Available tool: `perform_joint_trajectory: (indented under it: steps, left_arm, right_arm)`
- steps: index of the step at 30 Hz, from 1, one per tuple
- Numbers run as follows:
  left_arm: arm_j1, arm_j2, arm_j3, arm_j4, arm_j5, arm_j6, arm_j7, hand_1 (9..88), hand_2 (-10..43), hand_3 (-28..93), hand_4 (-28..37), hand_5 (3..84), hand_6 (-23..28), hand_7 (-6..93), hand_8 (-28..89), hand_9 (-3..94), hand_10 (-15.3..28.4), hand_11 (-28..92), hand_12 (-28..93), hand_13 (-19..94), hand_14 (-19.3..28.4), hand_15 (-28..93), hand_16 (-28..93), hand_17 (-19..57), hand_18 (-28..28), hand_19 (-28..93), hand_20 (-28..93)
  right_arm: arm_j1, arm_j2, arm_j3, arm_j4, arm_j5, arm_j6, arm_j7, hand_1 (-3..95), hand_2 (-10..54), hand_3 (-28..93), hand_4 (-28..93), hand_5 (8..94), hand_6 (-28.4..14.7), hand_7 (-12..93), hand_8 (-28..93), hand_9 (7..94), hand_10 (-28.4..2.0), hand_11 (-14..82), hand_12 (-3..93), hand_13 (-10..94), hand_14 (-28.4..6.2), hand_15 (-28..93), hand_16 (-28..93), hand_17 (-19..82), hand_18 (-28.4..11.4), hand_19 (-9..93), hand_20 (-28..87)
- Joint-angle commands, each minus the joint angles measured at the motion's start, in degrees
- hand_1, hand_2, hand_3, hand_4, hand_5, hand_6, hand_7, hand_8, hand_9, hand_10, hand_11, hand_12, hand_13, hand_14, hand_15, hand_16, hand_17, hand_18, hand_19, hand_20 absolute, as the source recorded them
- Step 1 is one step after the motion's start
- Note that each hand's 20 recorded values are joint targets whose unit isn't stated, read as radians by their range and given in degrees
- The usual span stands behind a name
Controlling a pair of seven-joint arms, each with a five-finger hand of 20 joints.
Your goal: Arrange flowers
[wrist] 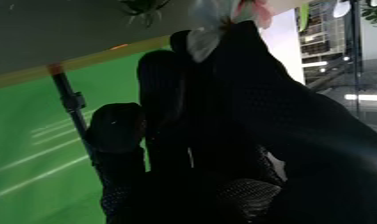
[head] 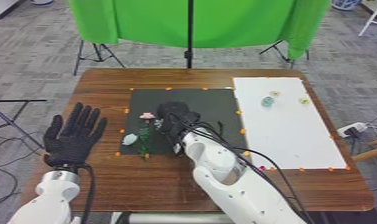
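Note:
My right hand [head: 174, 116] is over the dark mat [head: 198, 97], beside a pink flower [head: 147, 116] and a small white flower [head: 158, 123]. Green leafy stems [head: 144, 141] lie below the pink flower, with a larger white flower [head: 129, 139] to their left. In the right wrist view, the fingertips and thumb of my right hand [wrist: 198, 125] pinch the white flower [wrist: 202, 43]; the pink flower [wrist: 259, 12] is just behind. My left hand [head: 71, 141] is held up left of the mat with its fingers straight.
A white board [head: 287, 130] lies on the right of the wooden table [head: 104, 185]. On it are a light blue flower [head: 267, 101], a yellow flower [head: 303, 100], a small pale flower [head: 275, 93] and a red flower [head: 262, 167]. A green cloth [head: 238, 30] hangs behind.

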Motion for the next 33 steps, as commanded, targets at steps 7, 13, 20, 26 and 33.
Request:
perform_joint_trajectory:
  steps: [7,13,20,26,33]
  left_arm:
    - [1.4,-0.36,-0.09,0.04,-0.19,0.58,-0.11,26.2,18.8,76,-28.3,46.1,9.7,12.8,-11,40.6,14.9,20,7,31,15.5,32,-8,-7.0,13.3,37,12]
    - [1.6,-0.53,-0.23,-0.08,-0.31,0.88,-0.19,26.2,18.8,76,-28.3,46.1,9.8,12.7,-11,40.6,15.0,20,7,31,15.6,32,-8,-7.0,13.3,37,12]
    - [2.1,-0.6,-0.4,-0.32,-0.33,1.02,-0.03,26.3,18.8,76,-28.3,46.2,9.8,12.7,-11,40.6,15.1,20,7,31,15.5,32,-8,-7.0,13.4,37,12]
    - [2.0,-0.56,-0.23,-0.28,-0.42,1.18,0.26,26.3,18.8,76,-28.3,46.1,9.8,12.8,-11,40.6,15.1,20,7,31,15.7,32,-8,-7.1,13.4,37,12]
    - [1.3,-0.61,0.02,0.15,-0.49,1.63,0.04,26.2,18.8,76,-28.3,46.1,9.8,12.8,-11,40.6,15.2,20,7,31,15.7,33,-8,-7.0,13.4,37,12]
  right_arm:
    - [-1.1,-0.1,1.9,-1.7,-0.2,-3.2,1.0,53.2,-9.5,80,-28,59.4,-1.7,21,-17,59.3,-15.1,25.4,16.3,53,-12.9,72,35,32,-22.6,93,58]
    - [-1.7,0.0,2.5,-1.8,0.4,-2.3,1.4,45.9,-9.5,85,-28,63.0,-4.8,13,-14,58.8,-16.6,18.7,14.8,52,-14.9,73,27,31,-23.2,93,56]
    - [-1.7,0.1,2.6,-1.9,2.1,1.4,3.2,38.9,-9.5,84,-28,70.5,-7.4,9,-13,57.9,-18.4,13.8,13.3,51,-16.4,72,22,31,-23.6,93,55]
    - [-2.0,0.4,2.0,-1.9,2.3,2.3,3.5,36.0,-1.5,81,-28,76.9,-4.2,9,-13,60.1,-18.5,12.2,12.8,53,-16.9,71,21,31,-23.7,93,54]
    - [-1.9,-0.5,1.9,-0.7,0.4,1.2,3.9,47.9,-1.4,75,-28,80.5,-1.1,11,-5,63.2,-15.7,12.6,12.9,55,-15.5,69,21,31,-23.5,93,52]
